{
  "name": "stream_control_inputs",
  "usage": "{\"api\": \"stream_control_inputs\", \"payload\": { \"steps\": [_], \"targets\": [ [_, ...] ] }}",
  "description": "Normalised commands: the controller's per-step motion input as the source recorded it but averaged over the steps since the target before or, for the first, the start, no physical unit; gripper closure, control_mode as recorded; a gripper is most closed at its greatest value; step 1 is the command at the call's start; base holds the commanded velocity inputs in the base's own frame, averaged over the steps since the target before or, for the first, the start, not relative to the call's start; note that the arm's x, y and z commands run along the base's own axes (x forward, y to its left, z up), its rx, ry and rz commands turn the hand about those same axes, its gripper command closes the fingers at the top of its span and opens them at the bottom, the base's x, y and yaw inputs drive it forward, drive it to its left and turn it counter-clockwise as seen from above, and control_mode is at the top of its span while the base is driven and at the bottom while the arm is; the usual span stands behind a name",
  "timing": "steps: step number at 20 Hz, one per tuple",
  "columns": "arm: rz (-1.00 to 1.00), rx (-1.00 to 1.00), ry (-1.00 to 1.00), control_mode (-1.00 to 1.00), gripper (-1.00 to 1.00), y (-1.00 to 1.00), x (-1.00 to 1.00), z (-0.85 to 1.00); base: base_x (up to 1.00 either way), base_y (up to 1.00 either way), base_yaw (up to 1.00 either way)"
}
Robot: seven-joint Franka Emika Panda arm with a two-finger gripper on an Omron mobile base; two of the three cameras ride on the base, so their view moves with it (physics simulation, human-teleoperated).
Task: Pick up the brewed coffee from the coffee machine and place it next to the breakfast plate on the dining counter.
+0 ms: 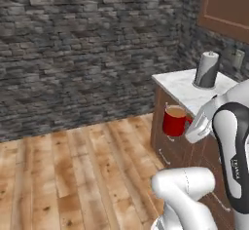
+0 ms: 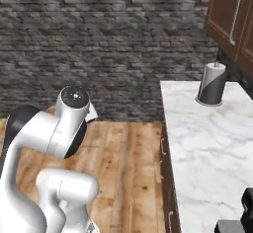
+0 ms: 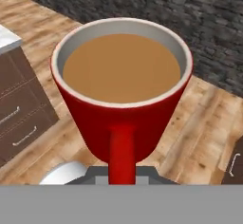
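So the pickup part looks done and this is the carry stage. The brewed coffee (image 1: 174,120), a red mug full to near the brim with light brown liquid, sits at centre right of the left base view, up in the air over the wood floor (image 1: 73,175), just off the corner of the marble bench (image 1: 187,90) with the brown drawers. In the hand view the mug takes up the middle of the frame, handle (image 3: 122,149) running straight down toward the hand at the bottom edge.

The hand (image 1: 192,126) is right against the mug's handle side in the left base view. I can't make out the fingertips, so how far they're closed is a guess, but since the mug is off any surface and stays level, I'd say it's clamped on the handle.

Arm pose: the forearm comes up along the right edge of the left base view and bends over, wrist reaching left toward the mug. In the right base view the elbow bulks at lower left.

A paper towel roll (image 2: 211,83) stands on that bench at upper right.

Next move, I reckon: drive or swing toward the dining counter and find the breakfast plate, keeping the mug upright because it's really full and a tilt would slosh it.
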Motion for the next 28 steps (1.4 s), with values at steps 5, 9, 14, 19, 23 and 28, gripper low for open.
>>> {"api": "stream_control_inputs", "payload": {
  "steps": [5,9,14,19,23,28],
  "targets": [
    [0.00,0.00,0.00,1.00,1.00,0.00,0.00,0.00,0.02,0.00,0.94],
    [0.00,0.00,0.00,1.00,1.00,0.00,0.00,0.00,0.19,0.00,0.87],
    [0.00,0.00,0.00,1.00,1.00,0.00,0.00,0.00,0.47,0.00,0.80],
    [0.00,0.00,0.00,1.00,1.00,0.00,0.00,0.00,0.67,-0.17,0.73],
    [0.00,0.00,0.00,1.00,1.00,0.00,0.00,0.00,0.60,-0.62,0.54],
    [0.00,0.00,0.00,1.00,1.00,0.00,0.00,0.00,0.67,-0.45,0.54]
  ]
}}
